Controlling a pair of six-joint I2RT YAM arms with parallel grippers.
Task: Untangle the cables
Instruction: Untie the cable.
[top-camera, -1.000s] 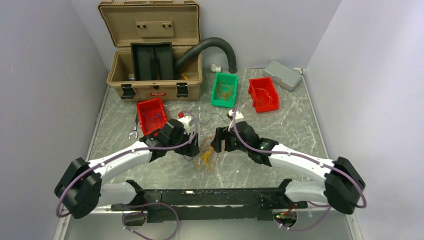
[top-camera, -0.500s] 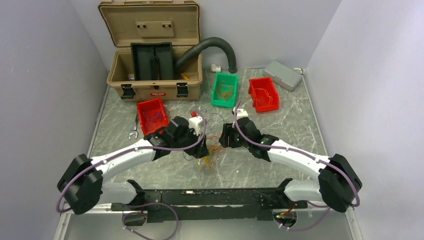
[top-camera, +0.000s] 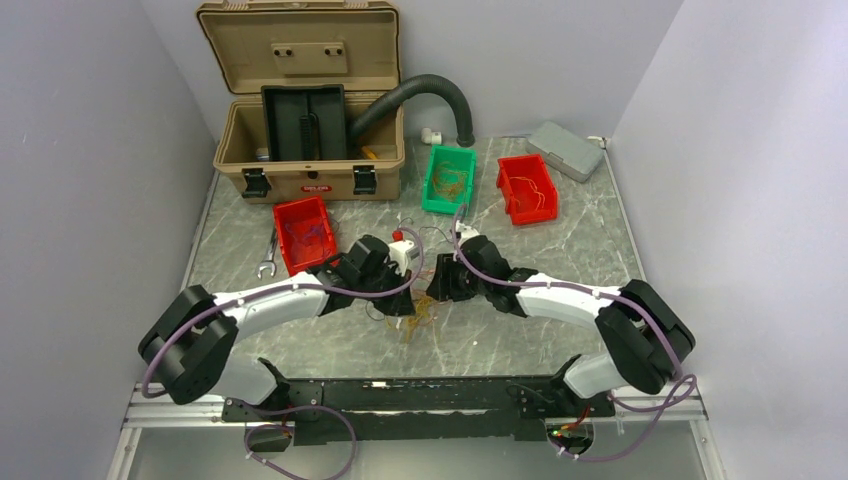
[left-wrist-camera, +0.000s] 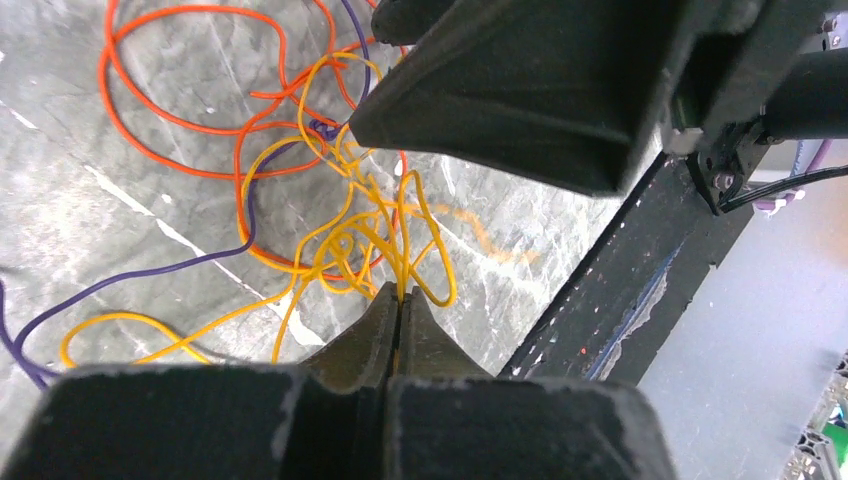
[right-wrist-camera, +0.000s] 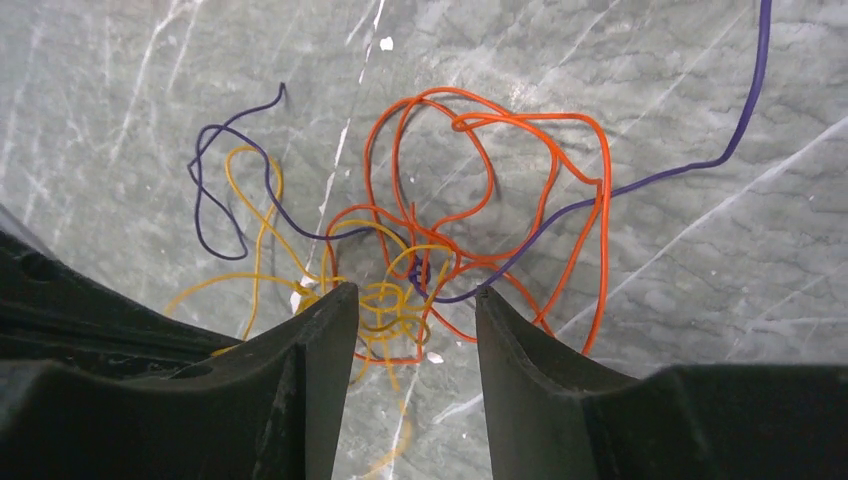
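The cables (top-camera: 414, 320) lie as a small tangle on the marble table between the two arms. In the left wrist view, my left gripper (left-wrist-camera: 400, 296) is shut on a bunch of yellow strands (left-wrist-camera: 345, 240); orange loops (left-wrist-camera: 150, 125) and a purple strand (left-wrist-camera: 130, 280) trail beyond. My right gripper (right-wrist-camera: 412, 296) hangs open just above the yellow knot (right-wrist-camera: 392, 305), its jaws either side of it and touching nothing I can see. Wide orange loops (right-wrist-camera: 600, 200) and a purple strand (right-wrist-camera: 700, 165) spread out from the knot. The grippers (top-camera: 403, 300) (top-camera: 438, 284) nearly touch.
An open tan toolbox (top-camera: 310, 110) with a black hose (top-camera: 420, 95) stands at the back. A red bin (top-camera: 303, 232), a green bin (top-camera: 449, 180) and another red bin (top-camera: 526, 188) hold more wires. A wrench (top-camera: 270, 255) and a grey box (top-camera: 565, 150) lie nearby.
Both arms have closed in on the tangle from either side. The left gripper went from open to shut on the yellow strands. The right jaws have narrowed but stay apart.
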